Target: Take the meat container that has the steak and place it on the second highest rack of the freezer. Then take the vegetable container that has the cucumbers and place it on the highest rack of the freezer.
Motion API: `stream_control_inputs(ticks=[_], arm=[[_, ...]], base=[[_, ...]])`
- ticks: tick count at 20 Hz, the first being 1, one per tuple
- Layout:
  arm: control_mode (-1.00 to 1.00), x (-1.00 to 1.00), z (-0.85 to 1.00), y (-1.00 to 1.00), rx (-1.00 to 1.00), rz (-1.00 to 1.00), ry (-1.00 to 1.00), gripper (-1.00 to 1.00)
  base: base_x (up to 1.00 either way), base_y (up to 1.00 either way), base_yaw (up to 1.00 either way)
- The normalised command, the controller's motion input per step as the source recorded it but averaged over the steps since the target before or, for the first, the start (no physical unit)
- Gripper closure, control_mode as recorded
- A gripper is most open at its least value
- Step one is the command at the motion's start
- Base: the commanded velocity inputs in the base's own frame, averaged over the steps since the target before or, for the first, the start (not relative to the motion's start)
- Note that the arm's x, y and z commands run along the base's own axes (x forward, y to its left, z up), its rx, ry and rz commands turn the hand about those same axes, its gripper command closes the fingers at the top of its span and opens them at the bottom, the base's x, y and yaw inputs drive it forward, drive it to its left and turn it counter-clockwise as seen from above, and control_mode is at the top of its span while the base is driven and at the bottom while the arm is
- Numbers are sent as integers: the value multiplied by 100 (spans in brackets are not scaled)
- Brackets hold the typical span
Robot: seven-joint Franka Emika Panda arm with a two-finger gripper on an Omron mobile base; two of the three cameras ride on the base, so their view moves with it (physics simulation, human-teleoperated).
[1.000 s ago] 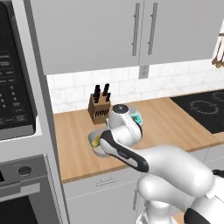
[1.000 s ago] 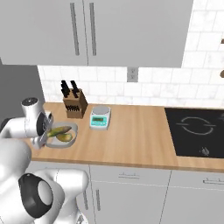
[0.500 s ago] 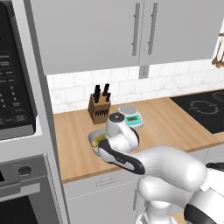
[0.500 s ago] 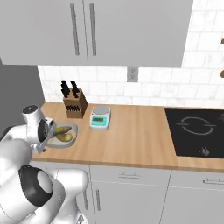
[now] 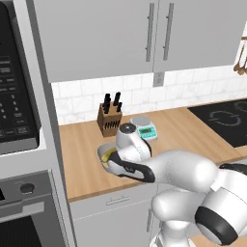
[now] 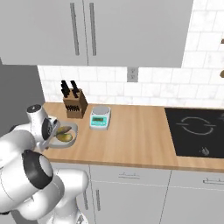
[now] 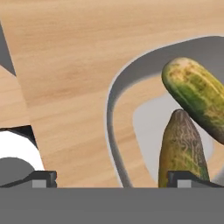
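The vegetable container (image 5: 102, 153) is a shallow grey bowl (image 6: 72, 138) near the counter's front left edge, with cucumbers (image 7: 192, 94) lying in it. My gripper (image 7: 114, 179) is open and hangs right over the container's rim (image 7: 113, 109). One fingertip (image 7: 188, 177) is over a cucumber inside and the other fingertip (image 7: 41, 177) is over bare wood outside. The hand (image 6: 47, 129) leans in over the bowl from its front side, and in the left base view the hand (image 5: 130, 144) covers much of it. The meat container and the freezer are out of view.
A knife block (image 5: 108, 120) and a kitchen scale (image 5: 144, 130) stand just behind the bowl. A black cooktop (image 6: 197, 129) lies at the counter's right. An oven tower (image 5: 19, 125) walls the left end. Upper cabinets (image 6: 87, 30) hang above.
The hand has tipped and sunk slightly toward the bowl while the arm's elbow swung around. The jaws stayed open and the bowl has not moved.
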Motion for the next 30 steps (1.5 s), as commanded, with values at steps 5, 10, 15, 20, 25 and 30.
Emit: stream_control_inputs(ticks=[5,10,15,20,25,30], arm=[[-100,0,-17,0,0,0,0,-100],[-100,-18,-27,0,0,0,-3,-100],[-100,3,-19,0,0,0,0,-100],[-100,28,-2,0,0,0,0,-100],[-100,18,-7,0,0,0,0,-100],[-100,7,-26,0,0,0,0,-100]], base=[[0,0,0],[0,0,0],[0,0,0],[0,0,0],[0,0,0],[0,0,0]])
